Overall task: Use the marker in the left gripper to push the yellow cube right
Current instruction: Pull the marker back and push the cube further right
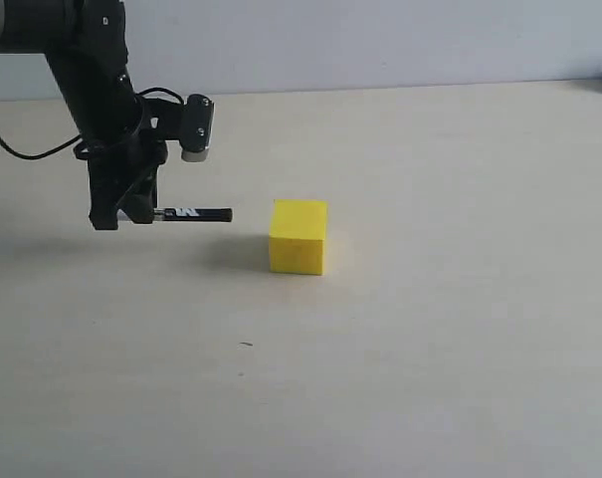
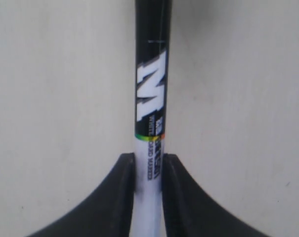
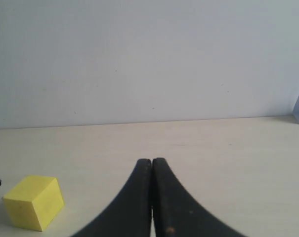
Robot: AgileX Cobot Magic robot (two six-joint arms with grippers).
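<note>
Holding the marker (image 1: 193,213) sideways in the left gripper (image 1: 141,214), pinched tight near the white end, with the black end poking out toward the yellow cube (image 1: 299,237). Not touching the cube yet: close, but with a strip of bare table (image 1: 430,349) in between. Showing the right gripper (image 3: 152,163) pressed shut, with nothing in it.

Could go wrong in a few ways from here. Seems to float level with the top part of the cube, so might push too high and tip it over, or slide right across the top. Might drop too low and scrape the table. Might hit the side off its middle and spin the cube around, not slide it right. Might twist or slip in the grip on a hard bump, pinched only by a short bit far from the tip. Could also, by going too fast, knock the cube away and lose touch with it.

Looks like a small block, bright yellow all over, plain, with flat dull faces and sharp edges. Sits flat on the pale table, just right of the pen tip, near the middle of the exterior view. Throws a soft shadow on its left side. Looks light and easy to slide, maybe foam or wood; cannot tell which.
</note>
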